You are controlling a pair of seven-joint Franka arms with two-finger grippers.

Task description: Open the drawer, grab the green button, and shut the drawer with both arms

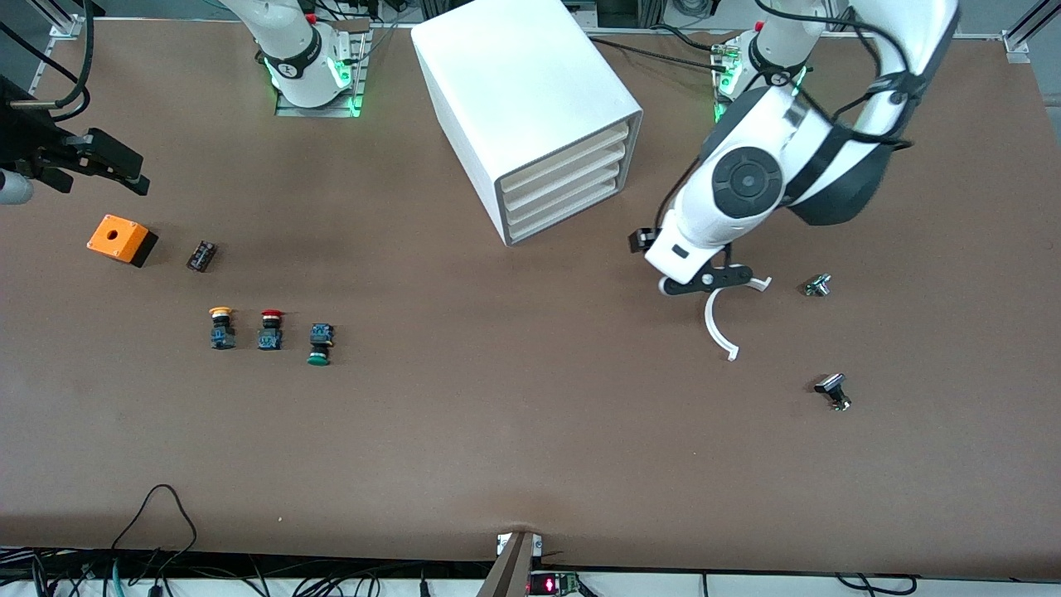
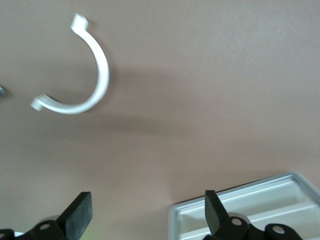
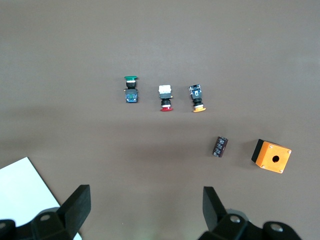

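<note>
The white cabinet [image 1: 530, 108] stands at the table's back middle with all four drawers shut. The drawer [image 1: 566, 217] is the bottommost one. The green-capped button [image 1: 320, 344] lies on the table toward the right arm's end, beside the red-capped [image 1: 270, 330] and yellow-capped [image 1: 221, 328] ones. It also shows in the right wrist view [image 3: 131, 90]. My left gripper [image 1: 651, 253] is open and empty, well above the table beside the drawer fronts, whose corner [image 2: 260, 205] shows by its fingers. My right gripper [image 1: 124, 170] is open and empty, high over the right arm's end of the table.
A white curved hook [image 1: 719, 327] lies on the table by the left gripper. Two small metal parts [image 1: 818, 285] [image 1: 833, 391] lie toward the left arm's end. An orange box [image 1: 121, 239] and a small black part [image 1: 201, 255] lie under the right gripper's area.
</note>
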